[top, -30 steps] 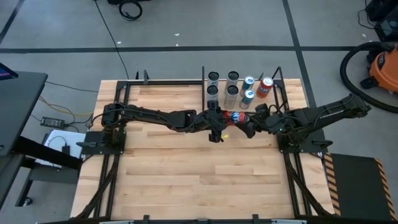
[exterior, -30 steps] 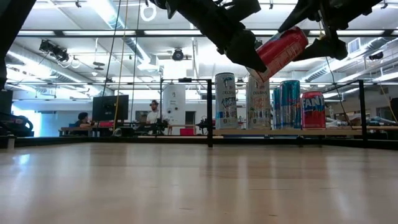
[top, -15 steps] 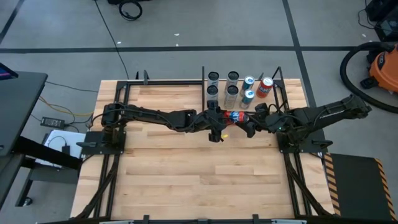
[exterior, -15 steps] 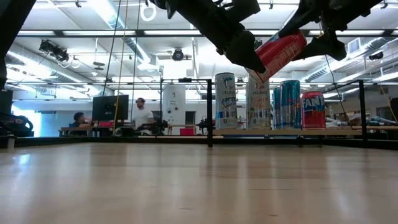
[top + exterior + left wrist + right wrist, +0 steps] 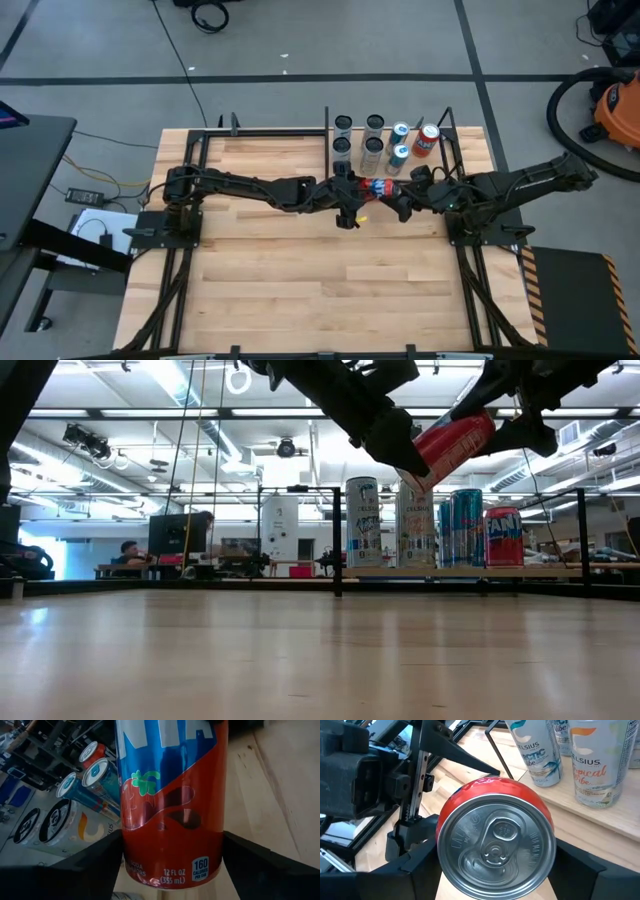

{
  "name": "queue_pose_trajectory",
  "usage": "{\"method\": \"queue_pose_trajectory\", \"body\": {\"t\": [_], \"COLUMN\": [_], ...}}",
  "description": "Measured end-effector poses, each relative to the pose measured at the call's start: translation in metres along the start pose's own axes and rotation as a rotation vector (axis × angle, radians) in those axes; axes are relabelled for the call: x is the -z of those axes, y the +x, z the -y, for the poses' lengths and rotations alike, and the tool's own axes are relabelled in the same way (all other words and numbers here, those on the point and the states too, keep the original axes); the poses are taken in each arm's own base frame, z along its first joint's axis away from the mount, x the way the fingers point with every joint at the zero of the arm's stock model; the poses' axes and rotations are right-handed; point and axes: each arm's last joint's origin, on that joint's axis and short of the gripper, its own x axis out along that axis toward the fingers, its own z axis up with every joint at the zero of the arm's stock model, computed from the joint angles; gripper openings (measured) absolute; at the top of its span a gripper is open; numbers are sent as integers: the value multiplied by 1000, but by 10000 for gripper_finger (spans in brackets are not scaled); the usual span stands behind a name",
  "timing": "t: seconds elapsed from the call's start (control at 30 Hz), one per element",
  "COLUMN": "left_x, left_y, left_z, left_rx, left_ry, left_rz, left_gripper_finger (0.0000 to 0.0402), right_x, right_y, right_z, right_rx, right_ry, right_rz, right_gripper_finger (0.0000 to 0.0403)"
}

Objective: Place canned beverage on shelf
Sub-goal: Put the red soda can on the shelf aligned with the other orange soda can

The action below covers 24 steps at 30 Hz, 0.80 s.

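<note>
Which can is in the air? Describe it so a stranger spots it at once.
Find the shelf at the table's far edge, where other cans stand upright. Just in front of it, the red can hangs tilted between the left gripper and right gripper. It alone is airborne, red with a blue band.

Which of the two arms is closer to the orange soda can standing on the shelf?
The right. The right gripper sits just in front of the orange soda can on the shelf; the left gripper lies farther toward the table's middle.
</note>
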Motion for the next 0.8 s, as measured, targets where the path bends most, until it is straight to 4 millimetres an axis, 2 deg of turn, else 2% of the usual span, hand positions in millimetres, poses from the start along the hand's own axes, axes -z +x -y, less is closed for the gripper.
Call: {"method": "queue_pose_trajectory", "body": {"t": [0.2,0.43,0.8], "left_x": [0,-4,-15], "left_y": [-1,-11,-51], "left_z": [-1,-8,-32], "left_rx": [5,2,8], "left_ry": [-12,-8,19], "left_rz": [-1,-5,-18], "left_gripper_finger": [347,352,352], "right_x": [3,3,-39], "right_y": [1,-4,-45], "right_z": [5,8,10], "right_rx": [38,31,171], "right_ry": [-66,-91,-276], "right_rz": [-34,-74,-158], "right_gripper_finger": [297,297,297]}}
